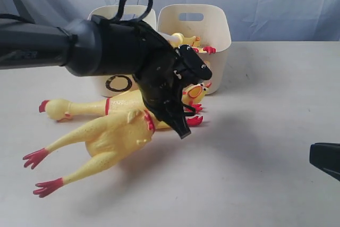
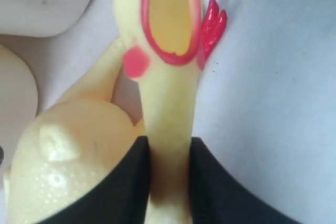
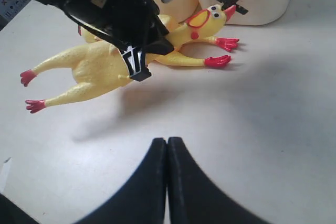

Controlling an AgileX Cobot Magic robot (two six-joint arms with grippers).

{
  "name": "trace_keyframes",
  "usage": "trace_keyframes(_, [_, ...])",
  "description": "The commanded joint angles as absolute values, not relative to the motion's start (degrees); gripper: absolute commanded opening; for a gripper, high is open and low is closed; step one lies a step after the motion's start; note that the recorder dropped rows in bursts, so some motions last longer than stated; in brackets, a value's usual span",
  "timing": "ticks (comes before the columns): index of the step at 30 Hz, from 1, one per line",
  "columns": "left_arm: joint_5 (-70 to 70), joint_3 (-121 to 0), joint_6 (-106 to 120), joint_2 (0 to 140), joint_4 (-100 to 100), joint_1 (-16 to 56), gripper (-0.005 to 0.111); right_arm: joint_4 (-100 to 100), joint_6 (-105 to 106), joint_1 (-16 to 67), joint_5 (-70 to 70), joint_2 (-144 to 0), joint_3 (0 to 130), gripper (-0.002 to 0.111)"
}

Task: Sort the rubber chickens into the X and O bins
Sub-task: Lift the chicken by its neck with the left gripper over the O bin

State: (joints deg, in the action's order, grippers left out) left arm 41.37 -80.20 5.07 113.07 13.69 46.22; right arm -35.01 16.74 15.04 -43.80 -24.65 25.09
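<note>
I am gripping the long chicken [image 1: 109, 134] by its neck with my left tool [image 2: 169, 179]. The two black fingers [image 2: 126, 182] are pressing on either side, just behind the open-beaked head. I judge this the best hold, since the neck is a narrow part. Its body and red feet are hanging just above the white worktop [image 1: 255, 184], in front of the bins. A second chicken [image 1: 79, 108] is lying close behind it. A third chicken [image 1: 183, 39] is already sitting in the X bin [image 3: 268, 3], and the O bin [image 1: 106, 14] is standing just beside that one. My left arm is reaching in from the left and across the middle, with the wrist angling down toward the worktop. My right tool [image 3: 167, 150] is hovering at the right, well apart from the chickens, its fingers pressed together and holding nothing.
</note>
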Motion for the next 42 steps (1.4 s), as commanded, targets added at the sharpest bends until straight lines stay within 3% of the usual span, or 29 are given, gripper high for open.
trace_keyframes(1, [43.66,-80.59,6.47,109.44,11.36,46.54,0.0,-35.04,16.86,14.79,-43.55,-24.29,24.81,-0.001])
trace_keyframes(25, [39.01,-79.37,-0.76,90.14,12.12,45.44,0.0,-35.04,16.86,14.79,-43.55,-24.29,24.81,-0.001])
trace_keyframes(42, [28.03,-78.01,-3.02,82.48,8.6,27.77,0.0,-35.04,16.86,14.79,-43.55,-24.29,24.81,-0.001])
